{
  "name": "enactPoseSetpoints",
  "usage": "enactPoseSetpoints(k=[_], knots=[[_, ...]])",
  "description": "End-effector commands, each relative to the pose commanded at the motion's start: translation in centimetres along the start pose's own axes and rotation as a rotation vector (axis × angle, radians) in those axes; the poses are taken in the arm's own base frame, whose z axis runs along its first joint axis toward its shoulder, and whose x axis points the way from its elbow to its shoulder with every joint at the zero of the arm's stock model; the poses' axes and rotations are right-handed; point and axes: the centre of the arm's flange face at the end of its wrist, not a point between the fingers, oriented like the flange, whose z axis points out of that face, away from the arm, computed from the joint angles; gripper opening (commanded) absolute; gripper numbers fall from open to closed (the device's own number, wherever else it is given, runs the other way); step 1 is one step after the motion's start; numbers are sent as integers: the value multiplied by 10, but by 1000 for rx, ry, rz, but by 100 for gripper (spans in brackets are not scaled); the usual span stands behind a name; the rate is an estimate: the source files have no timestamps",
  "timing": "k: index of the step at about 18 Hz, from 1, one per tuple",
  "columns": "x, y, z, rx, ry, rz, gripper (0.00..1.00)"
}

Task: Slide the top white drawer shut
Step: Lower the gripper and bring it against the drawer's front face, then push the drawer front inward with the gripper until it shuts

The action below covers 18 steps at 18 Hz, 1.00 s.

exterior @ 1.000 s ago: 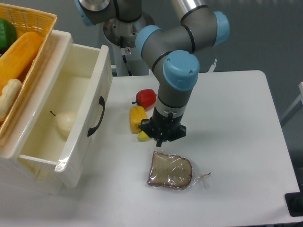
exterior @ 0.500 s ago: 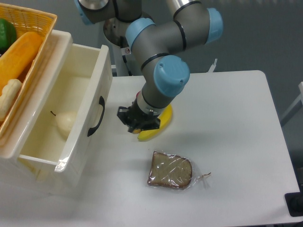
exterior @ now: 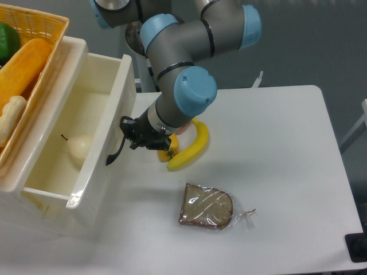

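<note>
Standing pulled out at the desk's left edge, the top white drawer (exterior: 86, 132) holds a pale pear (exterior: 79, 150). The gripper (exterior: 133, 135) sits right against the drawer's black handle (exterior: 117, 144); its jaws are closed. A banana (exterior: 191, 149) lies just beside the arm, and a wrapped bread slice (exterior: 207, 205) sits nearer the front edge.

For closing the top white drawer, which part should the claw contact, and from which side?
Contact the front panel of the top white drawer beside its black handle, coming from the table side where the claw is. The drawer stands pulled out, so a flat push should slide it in.
</note>
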Motion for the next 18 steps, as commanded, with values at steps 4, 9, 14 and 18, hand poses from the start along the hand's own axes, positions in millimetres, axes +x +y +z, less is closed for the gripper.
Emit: enactPoseSetpoints(k=[4, 9, 14, 18], knots=[[17, -7, 7, -9, 3, 16, 0], [37, -12, 13, -19, -2, 45, 0], [62, -21, 29, -43, -3, 62, 0], [69, -22, 39, -60, 3, 70, 0]])
